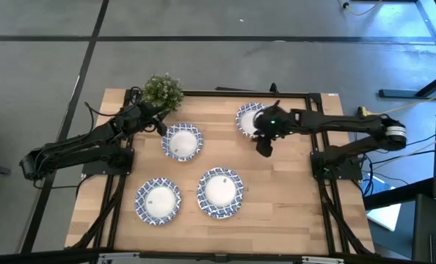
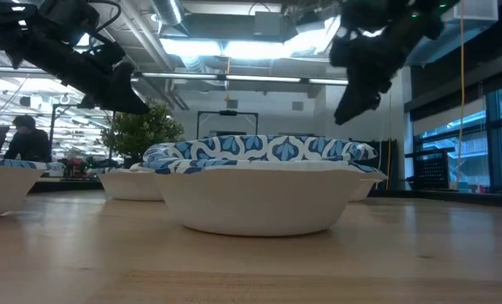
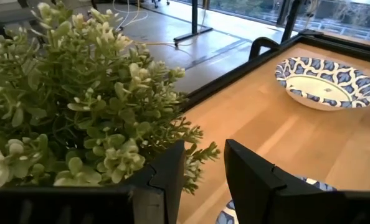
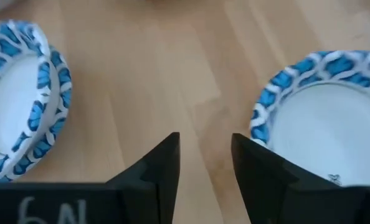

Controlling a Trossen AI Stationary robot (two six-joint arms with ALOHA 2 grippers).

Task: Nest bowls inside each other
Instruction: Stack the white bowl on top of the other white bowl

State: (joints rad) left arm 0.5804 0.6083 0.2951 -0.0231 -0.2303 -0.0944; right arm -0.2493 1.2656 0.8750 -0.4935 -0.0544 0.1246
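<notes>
Wooden table (image 1: 277, 205): bowls (image 1: 183, 142) (image 1: 249, 119) (image 1: 158, 200) (image 1: 220, 192) spread apart in four spots, two of them already nested; potted plant (image 1: 162, 91) at far-left corner.

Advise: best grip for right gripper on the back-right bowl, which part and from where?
Take the bowl by its patterned rim, probably the edge nearest the right gripper, coming straight down with one finger inside and one outside. It sits upright and shallow on the table, so the thin flared rim is the only pinchable part; the wall slopes too much for a side grasp.
</notes>
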